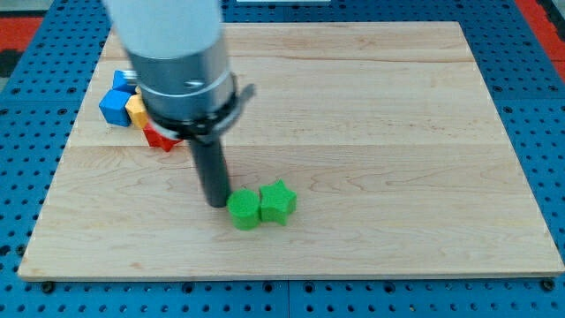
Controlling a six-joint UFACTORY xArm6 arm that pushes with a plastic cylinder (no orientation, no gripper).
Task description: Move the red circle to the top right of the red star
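Note:
My tip (216, 202) rests on the board just left of a green round block (244, 210), close to touching it. A green star (277, 202) sits against that block's right side. At the view's upper left a cluster shows two blue blocks (113, 106), a yellow block (136, 109) and a red block (160, 138), whose shape is mostly hidden by the arm. I cannot make out which red block it is, and no second red block shows.
The wooden board (371, 132) lies on a blue pegboard. The arm's wide grey body (177, 62) covers part of the upper left cluster.

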